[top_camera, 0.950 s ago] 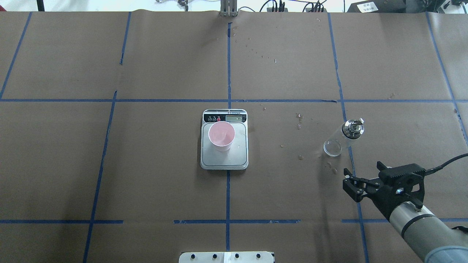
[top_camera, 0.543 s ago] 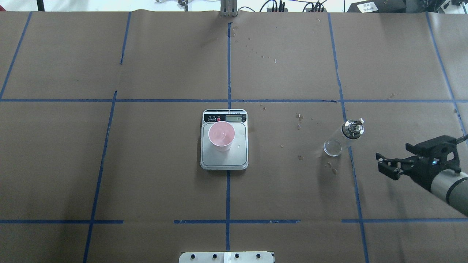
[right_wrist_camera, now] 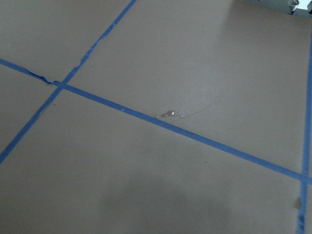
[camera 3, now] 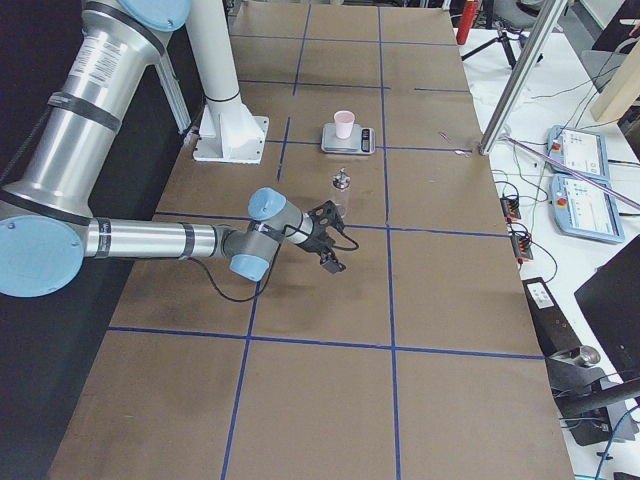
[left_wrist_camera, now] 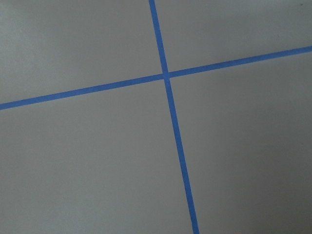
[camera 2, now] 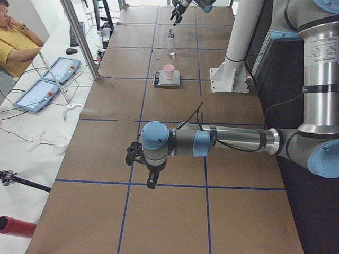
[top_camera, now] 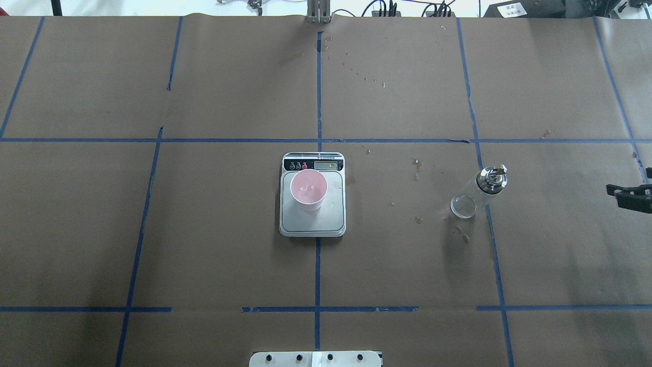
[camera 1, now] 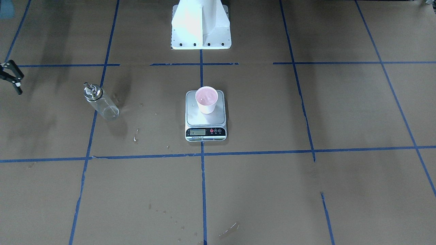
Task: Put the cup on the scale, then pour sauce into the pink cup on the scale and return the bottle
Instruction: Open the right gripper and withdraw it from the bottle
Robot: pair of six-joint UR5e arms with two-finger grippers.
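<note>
The pink cup (top_camera: 308,189) stands upright on the steel scale (top_camera: 312,221) at the table's middle, with small glints inside it. It also shows in the front view (camera 1: 206,99) on the scale (camera 1: 205,119). The clear glass bottle (top_camera: 476,192) with a metal cap stands free on the paper, right of the scale; in the front view the bottle (camera 1: 100,102) is on the left. My right gripper (top_camera: 614,195) is open and empty at the overhead view's right edge, well clear of the bottle; it shows too in the front view (camera 1: 13,77). My left gripper (camera 2: 148,172) shows only in the left side view, open and empty.
Small droplets (top_camera: 417,168) lie on the brown paper between scale and bottle. The robot's white base (camera 1: 201,23) stands on the near side of the scale. An operator (camera 2: 13,42) sits beside the table, with tablets (camera 2: 42,84) on the side bench.
My right gripper has moved right and away from the bottle, from near its front to the overhead view's right edge. Bottle, cup and scale have not moved.
</note>
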